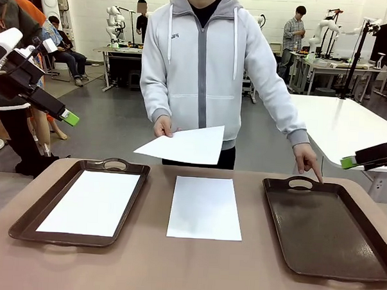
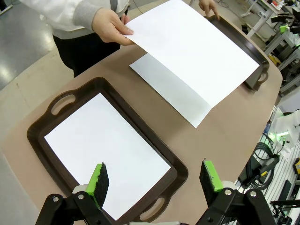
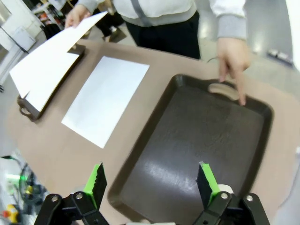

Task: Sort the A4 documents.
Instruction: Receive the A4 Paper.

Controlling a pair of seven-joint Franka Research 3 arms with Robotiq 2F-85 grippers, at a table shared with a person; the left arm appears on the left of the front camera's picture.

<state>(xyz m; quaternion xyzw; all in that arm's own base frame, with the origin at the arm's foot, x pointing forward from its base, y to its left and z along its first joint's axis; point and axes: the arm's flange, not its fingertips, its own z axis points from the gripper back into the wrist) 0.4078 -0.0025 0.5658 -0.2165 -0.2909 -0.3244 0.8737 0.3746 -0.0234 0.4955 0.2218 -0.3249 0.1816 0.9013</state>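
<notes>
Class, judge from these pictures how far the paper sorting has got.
Done: one sheet lies in the left tray. In hand: the person's hand holds a second sheet; the other hand points at the bare right tray. Left: a third sheet on the table. Open, hovering: left pincer, right pincer.

3 blank white sheets [image 1: 88, 201] [image 1: 205, 206] [image 1: 184, 144]: tray [image 1: 33, 214], table [image 1: 175, 269], hand [image 1: 162, 125].

1. A white painted wall [image 1: 90, 12] closes the far side of the room.
2. The glossy grey floor [image 1: 111, 125] shows pale reflections of light.
3. A brown round-cornered table [image 1: 156, 265] fills the foreground; a white table [image 1: 339, 125] stands behind it at right.
4. Workbenches [image 1: 117, 50] stand near the wall; a bystander [image 1: 293, 34] stands at the far right.
</notes>
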